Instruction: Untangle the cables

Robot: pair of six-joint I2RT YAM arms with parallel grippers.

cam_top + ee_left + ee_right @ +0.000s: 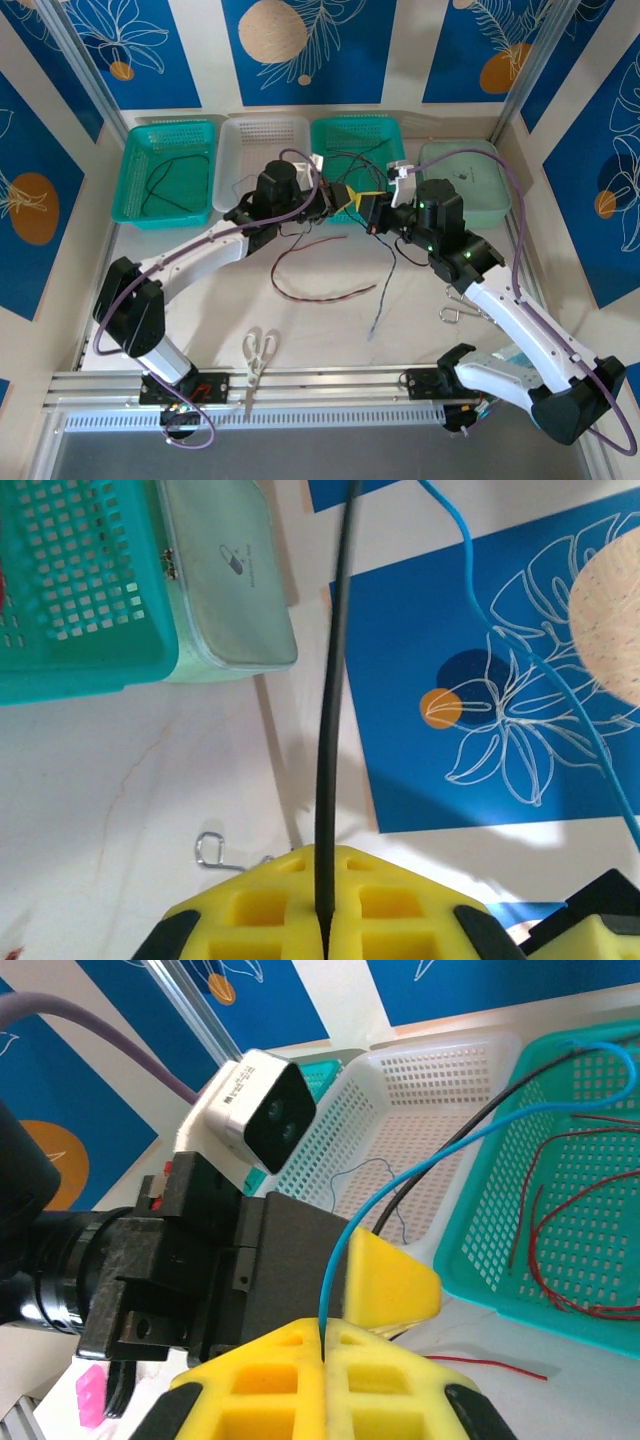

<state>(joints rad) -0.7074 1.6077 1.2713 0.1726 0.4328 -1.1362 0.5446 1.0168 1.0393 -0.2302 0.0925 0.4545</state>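
Overhead, a white tabletop [330,340] sits walled by blue leaf-print panels [310,40]. Near frame centre, the left gripper [322,915] is clamped on a thin black cable [330,730], and the right gripper [325,1332] pinches a slender blue cable [400,1185]. A red cable [300,297] curls on the table below them. A pale green tin [235,600] bears a small pill emblem.
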